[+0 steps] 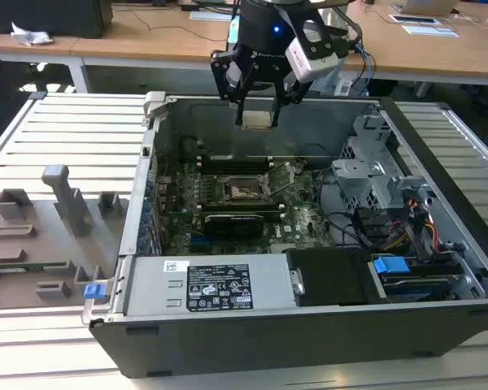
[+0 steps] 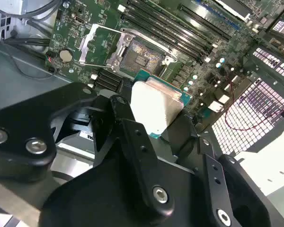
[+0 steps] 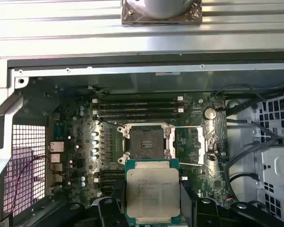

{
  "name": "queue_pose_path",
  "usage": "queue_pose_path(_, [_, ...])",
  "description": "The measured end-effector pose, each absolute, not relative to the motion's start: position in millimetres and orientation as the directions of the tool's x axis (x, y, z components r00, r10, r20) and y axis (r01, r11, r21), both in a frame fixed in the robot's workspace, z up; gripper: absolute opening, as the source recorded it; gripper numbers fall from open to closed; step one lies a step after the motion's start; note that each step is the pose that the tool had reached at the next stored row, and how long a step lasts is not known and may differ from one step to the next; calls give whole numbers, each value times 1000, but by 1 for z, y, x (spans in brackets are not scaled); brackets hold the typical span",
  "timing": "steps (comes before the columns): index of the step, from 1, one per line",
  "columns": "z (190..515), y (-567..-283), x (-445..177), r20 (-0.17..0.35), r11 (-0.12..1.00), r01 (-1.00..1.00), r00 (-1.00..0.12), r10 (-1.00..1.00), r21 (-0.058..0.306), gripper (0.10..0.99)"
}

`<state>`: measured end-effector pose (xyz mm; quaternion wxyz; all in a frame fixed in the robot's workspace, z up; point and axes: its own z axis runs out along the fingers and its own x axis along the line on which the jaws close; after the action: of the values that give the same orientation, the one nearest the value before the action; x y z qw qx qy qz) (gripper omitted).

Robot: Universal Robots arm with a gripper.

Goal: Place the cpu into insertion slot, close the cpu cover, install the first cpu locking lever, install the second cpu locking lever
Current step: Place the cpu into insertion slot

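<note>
The gripper (image 1: 257, 122) is holding one cpu (image 1: 258, 119) pinched by opposite edges between its black fingers (image 3: 110, 208), raised over the open computer case (image 1: 309, 341) and well apart from the insertion slot (image 1: 246, 192). In the first wrist view the fingers are covering the chip's two side edges and the frame is cutting off its lowest edge. In the second wrist view the gripper's linkage is hiding part of the chip's near side. In the exterior view the chip is showing only as a small tan square, and its metal top cannot be made out. One insertion slot (image 3: 146, 143) is lying bare and unfilled. One cpu cover (image 3: 200, 144) is standing swung open beside it, and two thin wire levers (image 3: 189, 126) are lying released along that cover. Cables at the drive cage (image 1: 374, 183) are running partly out of sight. The case is lying on its side on a slatted metal surface (image 1: 73, 130). A grey fixture board (image 1: 32, 244) with several holders is sitting at the exterior view's left. Wooden desks (image 1: 146, 36) are filling the room behind.
</note>
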<state>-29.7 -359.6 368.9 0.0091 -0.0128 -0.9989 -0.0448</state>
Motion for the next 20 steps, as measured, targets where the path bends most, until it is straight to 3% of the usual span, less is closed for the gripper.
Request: queue_pose_path(20, [352,-360,-30,19,996,26,-1000,25,87,545])
